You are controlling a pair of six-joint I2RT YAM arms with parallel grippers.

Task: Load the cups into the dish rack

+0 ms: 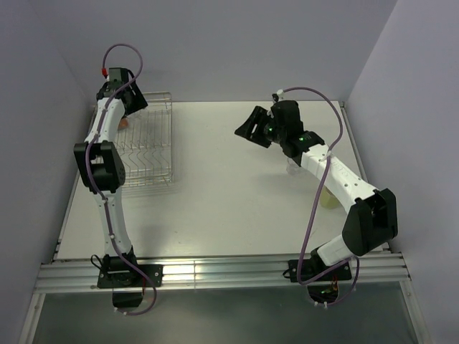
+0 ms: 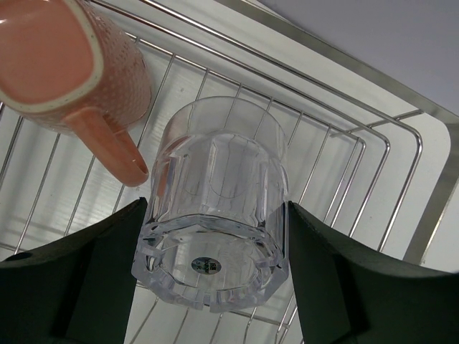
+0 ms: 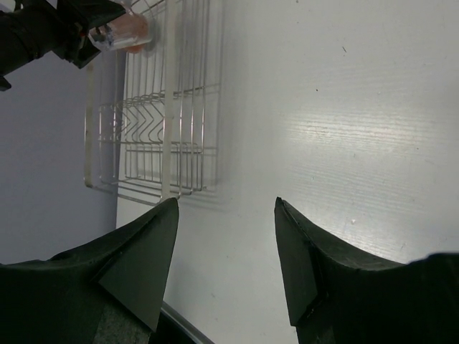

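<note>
— Silver wire dish rack (image 1: 154, 154), at ten o'clock on the white table (image 1: 237, 201). What's inside it?
— The terracotta mug (image 2: 72, 64), at the far end. Its handle points toward four o'clock, where a clear tumbler (image 2: 222, 165) sits just beside it.
— Who has the tumbler?
— The left gripper (image 2: 215, 215), fingers clamped on both sides, above the wires. The right gripper (image 3: 226, 215) hangs over bare table just beyond the centre — jaws apart, empty.

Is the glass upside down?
Upside down: the glass shows its thick base to the left wrist camera, mouth toward the rack.
</note>
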